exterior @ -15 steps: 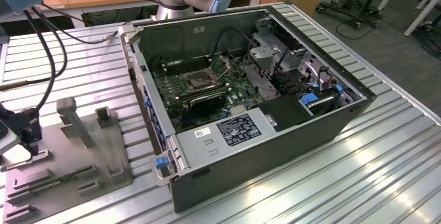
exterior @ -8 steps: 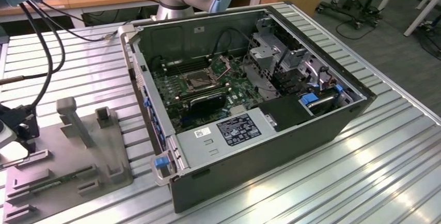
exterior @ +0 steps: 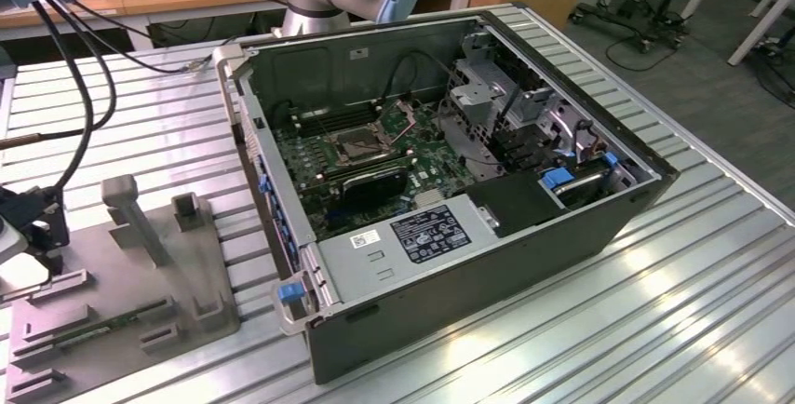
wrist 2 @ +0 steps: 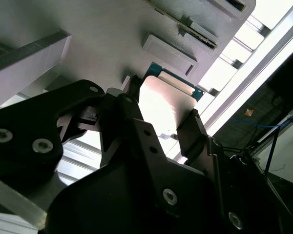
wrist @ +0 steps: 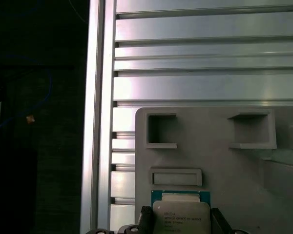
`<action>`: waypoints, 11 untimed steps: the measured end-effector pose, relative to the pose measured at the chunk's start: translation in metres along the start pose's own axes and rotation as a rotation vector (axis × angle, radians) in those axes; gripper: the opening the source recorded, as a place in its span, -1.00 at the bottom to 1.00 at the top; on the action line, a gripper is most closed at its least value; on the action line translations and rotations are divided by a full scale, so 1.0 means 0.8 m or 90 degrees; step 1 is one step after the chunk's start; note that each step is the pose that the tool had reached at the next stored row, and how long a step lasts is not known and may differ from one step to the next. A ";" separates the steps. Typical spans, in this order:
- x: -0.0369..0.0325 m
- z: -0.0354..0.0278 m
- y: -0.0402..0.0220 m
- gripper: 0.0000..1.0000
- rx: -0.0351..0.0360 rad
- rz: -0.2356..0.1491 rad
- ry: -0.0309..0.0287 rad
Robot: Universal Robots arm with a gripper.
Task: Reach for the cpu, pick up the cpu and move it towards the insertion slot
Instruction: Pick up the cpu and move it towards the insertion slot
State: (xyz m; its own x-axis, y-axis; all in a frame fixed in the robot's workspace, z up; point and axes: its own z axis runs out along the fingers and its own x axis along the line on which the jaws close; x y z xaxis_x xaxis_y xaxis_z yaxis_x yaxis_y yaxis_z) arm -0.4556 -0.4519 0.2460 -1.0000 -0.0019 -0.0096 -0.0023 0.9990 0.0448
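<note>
The black jaws pinch the cpu (wrist 2: 163, 105) by its thin edges at the grey tray (wrist: 210, 161), so it may slip or tilt before reaching the insertion slot (exterior: 357, 146).

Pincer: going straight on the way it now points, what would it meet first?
The cpu, lying directly ahead of the pincer on the grey tray. Depth is unclear, so it may already be touching it.

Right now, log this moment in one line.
end effector: shut on cpu | place: over tray | slot: in case
</note>
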 end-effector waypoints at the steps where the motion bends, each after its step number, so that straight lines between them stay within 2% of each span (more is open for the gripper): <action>1: 0.0000 -0.0001 0.0000 0.09 0.0000 0.000 0.0000; 11: 0.0000 -0.0045 0.0002 0.09 0.0000 0.000 0.0000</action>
State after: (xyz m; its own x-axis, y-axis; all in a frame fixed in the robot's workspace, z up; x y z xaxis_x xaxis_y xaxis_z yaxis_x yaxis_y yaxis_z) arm -0.4556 -0.4519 0.2496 -1.0000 -0.0019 -0.0096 -0.0023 0.9990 0.0448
